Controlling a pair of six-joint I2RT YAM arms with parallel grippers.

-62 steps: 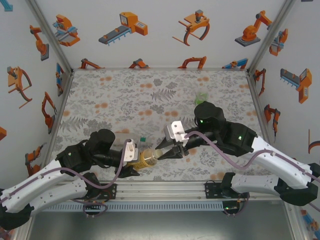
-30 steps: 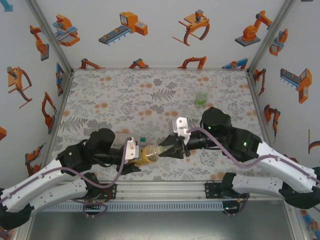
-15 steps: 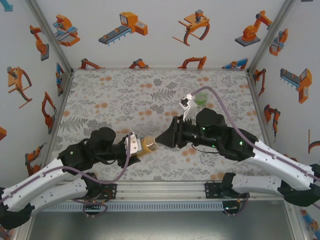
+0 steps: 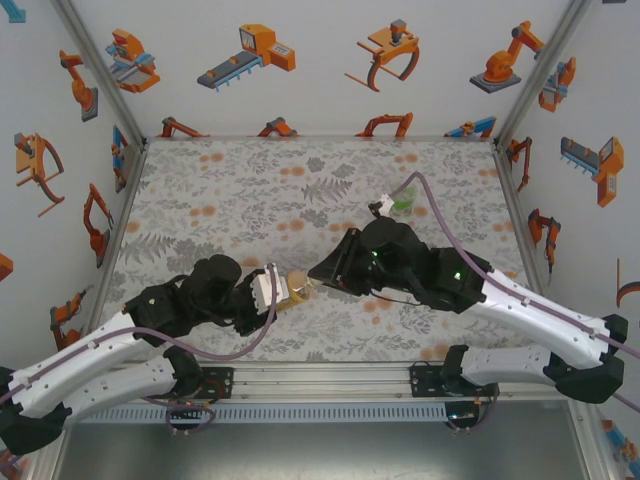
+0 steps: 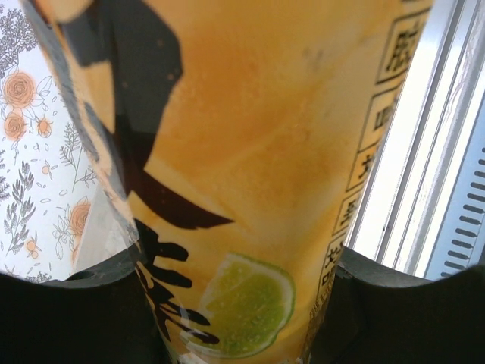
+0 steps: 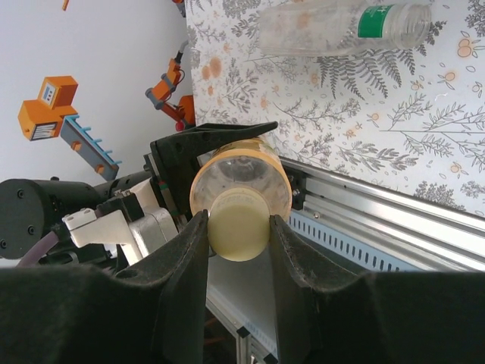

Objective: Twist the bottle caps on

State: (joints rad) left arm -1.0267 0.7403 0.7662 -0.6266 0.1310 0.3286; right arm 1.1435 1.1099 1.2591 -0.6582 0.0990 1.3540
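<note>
Closest to me, by the front edge of the bench [image 4: 200, 200], my left pincer [image 4: 279, 298] is shut tight around the amber bottle [image 4: 293, 291]. In the left wrist view the bottle fills the gap between the two black fingers [image 5: 68, 318], and I can see a lime slice [image 5: 242, 307] on its label. The bottle is held sideways, with its mouth pointing at my right pincer [image 6: 238, 241]. That pincer is nearly closed, open just wide enough to pinch the pale yellow cap [image 6: 236, 220] between its two fingers. The cap sits right at the bottle's mouth and touches it. I cannot tell how far it is screwed on. Farther back, the clear bottle [image 6: 333, 29] with a green band lies on its side on the bench, its mouth open, well apart from both pincers. Farthest away, toward the back right of the bench, the small greenish bottle [image 4: 402, 198] sits just behind my right arm.
</note>
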